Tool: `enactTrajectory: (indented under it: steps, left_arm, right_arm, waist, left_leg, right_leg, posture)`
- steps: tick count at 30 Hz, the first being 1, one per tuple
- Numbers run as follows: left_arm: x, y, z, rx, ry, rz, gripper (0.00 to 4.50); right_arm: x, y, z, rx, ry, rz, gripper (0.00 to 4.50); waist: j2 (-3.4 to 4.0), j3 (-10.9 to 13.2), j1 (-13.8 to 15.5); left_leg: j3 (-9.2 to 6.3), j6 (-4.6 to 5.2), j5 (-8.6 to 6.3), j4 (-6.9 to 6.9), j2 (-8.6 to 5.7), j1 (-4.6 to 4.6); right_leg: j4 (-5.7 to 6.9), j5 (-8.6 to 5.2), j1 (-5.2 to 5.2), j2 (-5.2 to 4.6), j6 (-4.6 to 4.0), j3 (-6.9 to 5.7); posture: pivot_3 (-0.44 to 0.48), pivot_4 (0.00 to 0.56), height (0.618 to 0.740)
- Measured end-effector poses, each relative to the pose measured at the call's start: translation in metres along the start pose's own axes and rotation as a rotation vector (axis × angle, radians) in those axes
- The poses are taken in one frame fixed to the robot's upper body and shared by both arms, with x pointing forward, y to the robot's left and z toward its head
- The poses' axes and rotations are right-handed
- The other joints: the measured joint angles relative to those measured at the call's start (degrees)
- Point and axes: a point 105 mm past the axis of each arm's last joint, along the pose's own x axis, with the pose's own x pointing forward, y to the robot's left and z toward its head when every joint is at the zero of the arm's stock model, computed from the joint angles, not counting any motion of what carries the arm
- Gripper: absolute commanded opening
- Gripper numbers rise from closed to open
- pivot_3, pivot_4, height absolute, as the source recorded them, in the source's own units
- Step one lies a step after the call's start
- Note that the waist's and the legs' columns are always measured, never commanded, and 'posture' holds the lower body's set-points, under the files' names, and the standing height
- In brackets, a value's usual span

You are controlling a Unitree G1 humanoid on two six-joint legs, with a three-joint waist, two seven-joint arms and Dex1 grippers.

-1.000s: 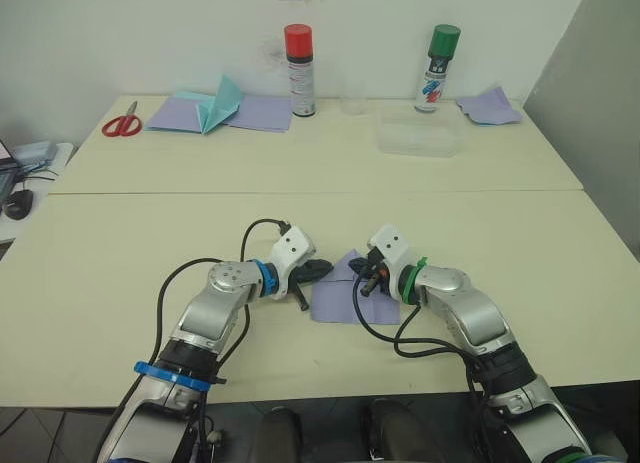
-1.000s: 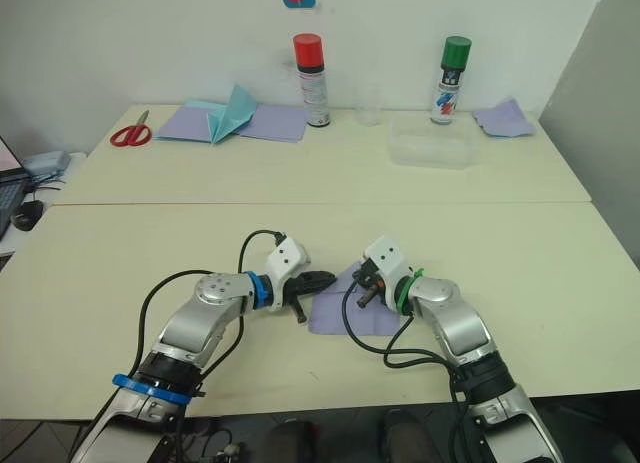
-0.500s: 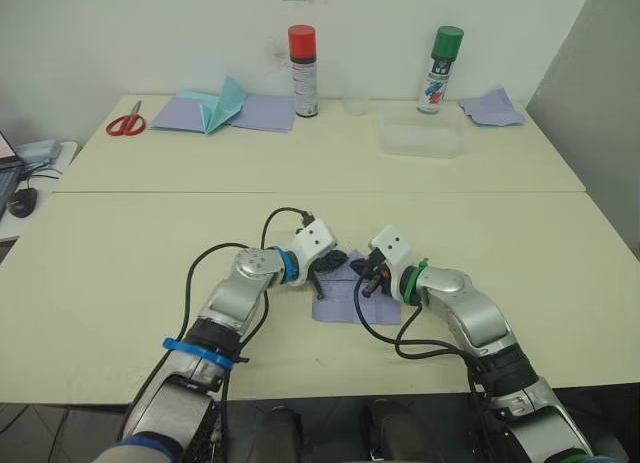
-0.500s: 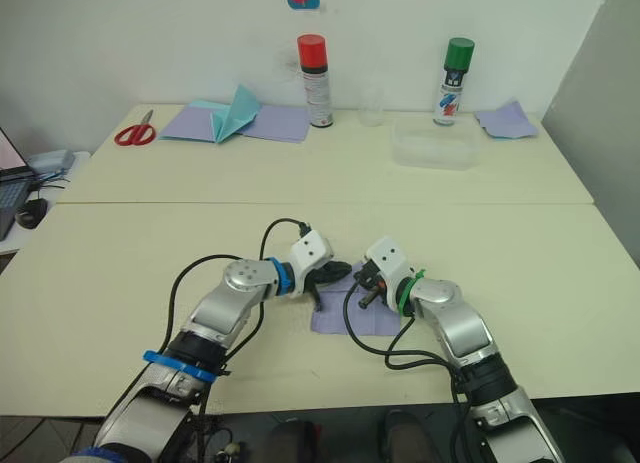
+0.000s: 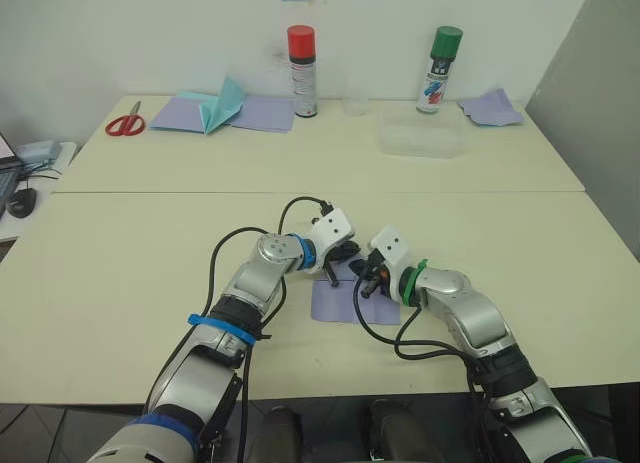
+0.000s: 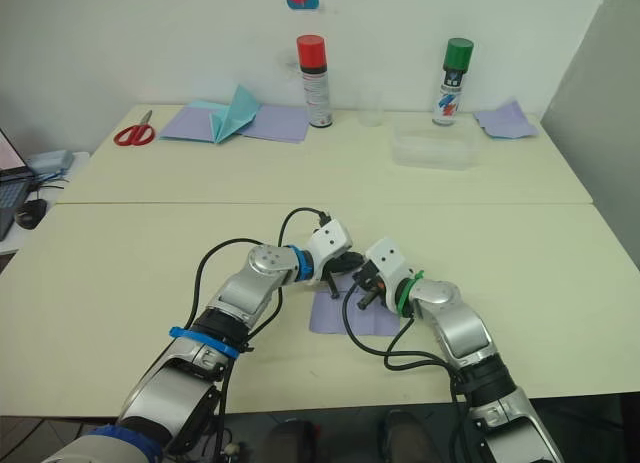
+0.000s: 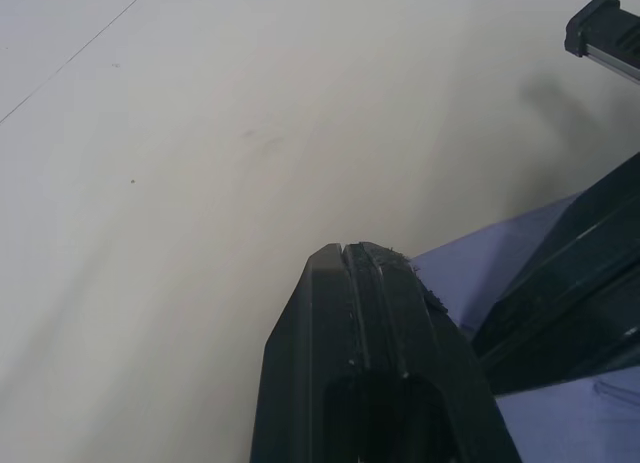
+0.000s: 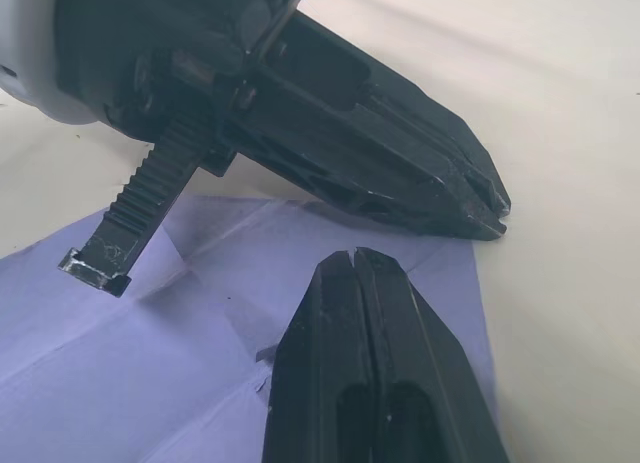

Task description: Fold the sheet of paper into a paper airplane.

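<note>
- sheet of paper (image 5: 342, 298) flat on worktop (image 5: 120, 273), near edge, mid-width
- left gripper (image 5: 347, 260) at its 12 o'clock corner, jaws closed, empty; right gripper (image 5: 366, 280) at 2 o'clock, likewise
- advice: pin one side; slide corner inward slowly

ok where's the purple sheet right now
The sheet of paper lies flat on the near table, centred ahead of the robot, its far edge under the left gripper and right gripper.
</note>
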Motion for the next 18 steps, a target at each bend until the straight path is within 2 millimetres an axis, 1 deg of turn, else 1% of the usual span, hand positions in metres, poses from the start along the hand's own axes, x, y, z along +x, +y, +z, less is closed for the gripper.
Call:
enactTrajectory:
  steps: [4, 9, 18]
  left_arm:
    - [-0.019, -0.007, -0.009, 0.032, 0.017, -0.012, 0.05]
    - [-0.037, -0.016, -0.018, 0.042, 0.032, -0.004, 0.05]
    - [-0.066, -0.028, -0.029, -0.008, 0.081, 0.012, 0.05]
  right_arm:
    - [0.001, 0.000, 0.001, -0.004, -0.003, 0.003, 0.00]
    - [0.002, 0.000, 0.001, -0.004, 0.001, 0.003, 0.00]
    - [0.004, 0.000, 0.000, -0.014, -0.001, 0.013, 0.00]
  waist:
    - [0.01, -0.01, -0.48]
    - [0.02, -0.02, -0.48]
    - [0.02, -0.02, -0.62]
  left_leg:
    - [-0.01, 0.00, 0.00, -0.06, 0.05, 0.02]
    - [-0.02, 0.00, 0.00, -0.03, 0.06, 0.10]
    - [0.00, 0.00, 0.00, -0.05, 0.10, 0.26]
  right_leg:
    - [0.01, -0.02, 0.00, 0.03, -0.04, 0.02]
    - [0.02, -0.02, 0.07, 0.00, -0.04, 0.03]
    - [0.03, -0.03, 0.15, -0.04, -0.06, 0.08]
  posture:
    - [0.000, 0.150, 0.740]
    - [0.000, 0.150, 0.740]
    - [0.000, 0.150, 0.740]
